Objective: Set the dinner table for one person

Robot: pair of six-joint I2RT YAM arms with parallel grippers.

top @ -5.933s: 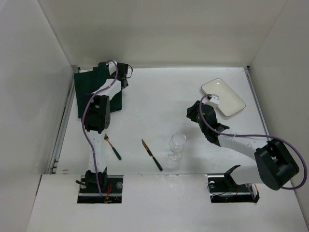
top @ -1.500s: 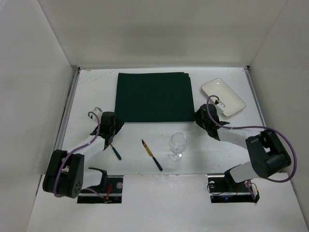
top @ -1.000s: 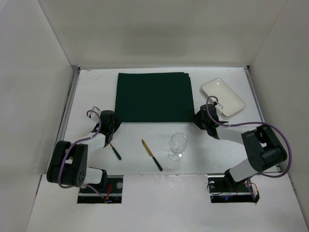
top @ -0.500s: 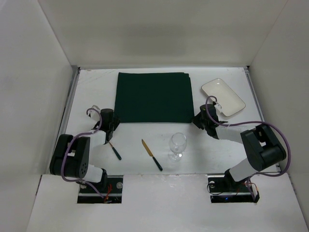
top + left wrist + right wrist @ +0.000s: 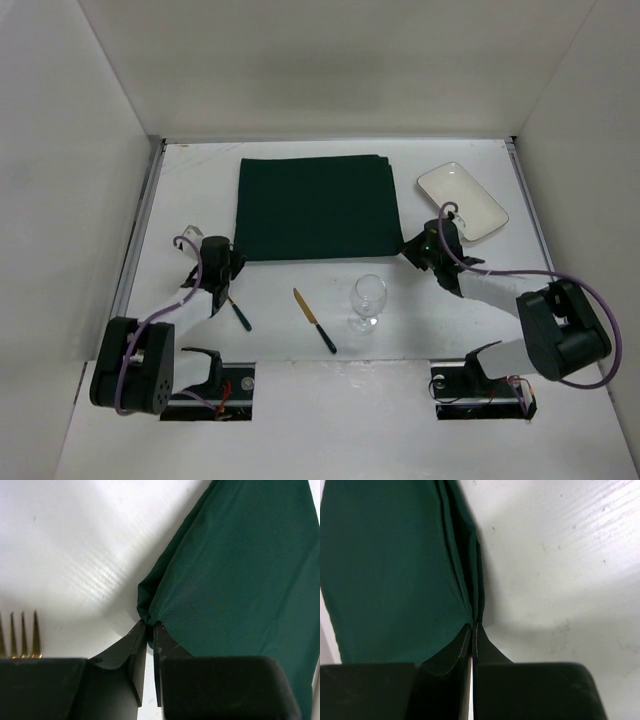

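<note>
From above, the tabletop (image 5: 190, 190) fills the floor of the white booth, its side rails at 9 and 3 o'clock. The green mat (image 5: 315, 205) lies toward 12 o'clock, the plate (image 5: 462, 200) at 2, the fork (image 5: 237, 308) at 8, and the knife (image 5: 315, 320) and glass (image 5: 368, 300) near 6. A second ago I had both sets of jaws standing wide at the mat's near corners. Now the left jaws sit on its 7 o'clock corner and the right jaws on its 5 o'clock corner. The mat's outline has also gone slightly askew, with the left edge nudged toward 9.

On the left wrist camera, the left jaws are pressed together with the mat's corner pinched between their tips. The cloth bunches into a small fold there and lifts off the white surface. The fork's tines show at 8 o'clock, close by but not touching.

On the right wrist camera, the right jaws are likewise closed tight on a gathered pleat of the mat's edge, with bare tabletop out at 3 o'clock.

I judge that both corners are secured, so the mat can now be drawn toward 6 o'clock, into place for the setting. The glass and knife lie in that path.
</note>
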